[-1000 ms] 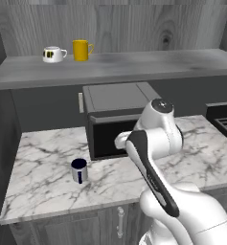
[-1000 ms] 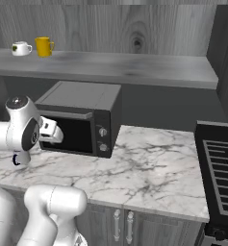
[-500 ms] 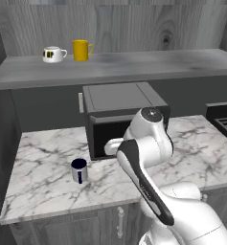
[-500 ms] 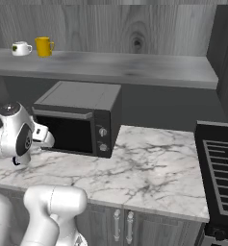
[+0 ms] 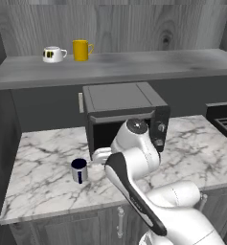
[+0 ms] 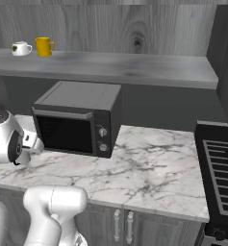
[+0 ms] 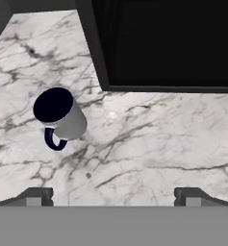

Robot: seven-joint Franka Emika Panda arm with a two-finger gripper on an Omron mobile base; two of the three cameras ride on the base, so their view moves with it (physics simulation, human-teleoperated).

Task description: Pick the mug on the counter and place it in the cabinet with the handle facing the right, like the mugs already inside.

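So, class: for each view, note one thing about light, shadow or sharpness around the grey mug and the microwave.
Left base view: soft and slightly blurred; the mug casts barely any shadow on the counter. Right base view: even light, the microwave door reads flat black without glare. Hand view: marble veins look sharp, and the mug interior is uniformly dark.

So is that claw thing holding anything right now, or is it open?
Gripper: jaws open, holding nothing; the mug sits apart on the counter.

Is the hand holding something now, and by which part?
Nothing is held. The hand is open above the counter; the mug stands apart from it.
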